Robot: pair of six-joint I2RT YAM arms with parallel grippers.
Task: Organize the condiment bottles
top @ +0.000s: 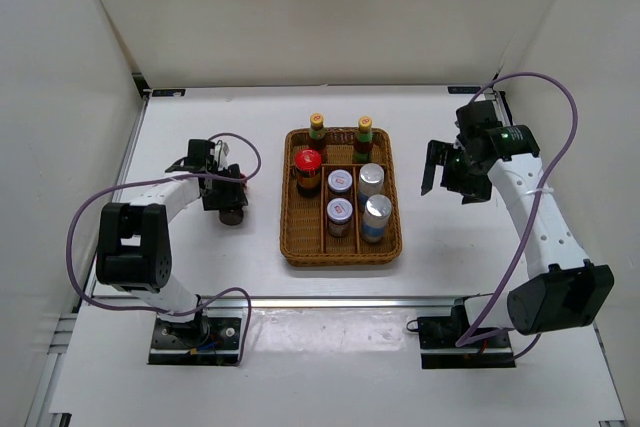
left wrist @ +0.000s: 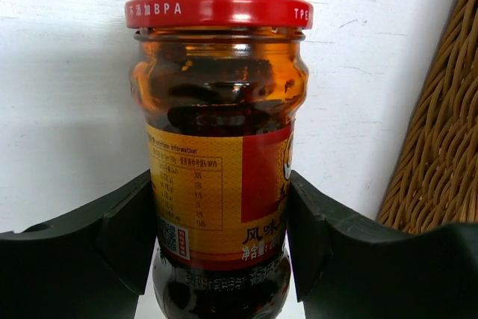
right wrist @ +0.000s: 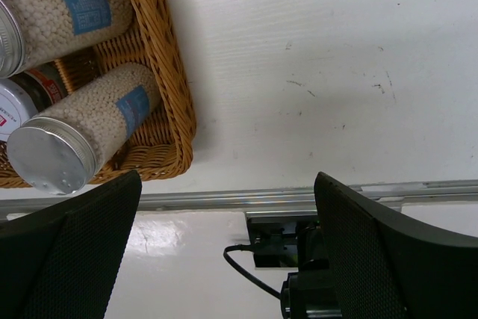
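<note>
On the left, the left gripper [top: 228,199] has its jaws clamped on a red-capped jar [left wrist: 220,147] just beside the wicker tray's [top: 341,257] left wall. The black fingers [left wrist: 123,237] press both sides of the paper label, below the shoulder. Whether the jar's base rests on the worktop [top: 200,127] or hangs above it, I cannot tell.

The jar looks like glass filled with dark chilli oil. It is probably stiff, fairly heavy for its size, smooth, and breakable if dropped. The labelled waist seems the right place to hold it, since paper should grip better than bare glass or the slick cap.

In the tray stand seven bottles:
- A second red-capped jar [top: 308,162] is in the left compartment.
- Two yellow-capped bottles [top: 317,127] are along the back.
- Two silver-lidded brown jars [top: 339,183] are in the middle.
- Two blue-labelled jars [top: 376,210] are on the right.

The free space in front of the second red jar looks like the likely slot for the held one.

On the right, the right gripper [top: 450,175] hovers over bare worktop beside the tray, its jaws wide apart and holding nothing.
</note>
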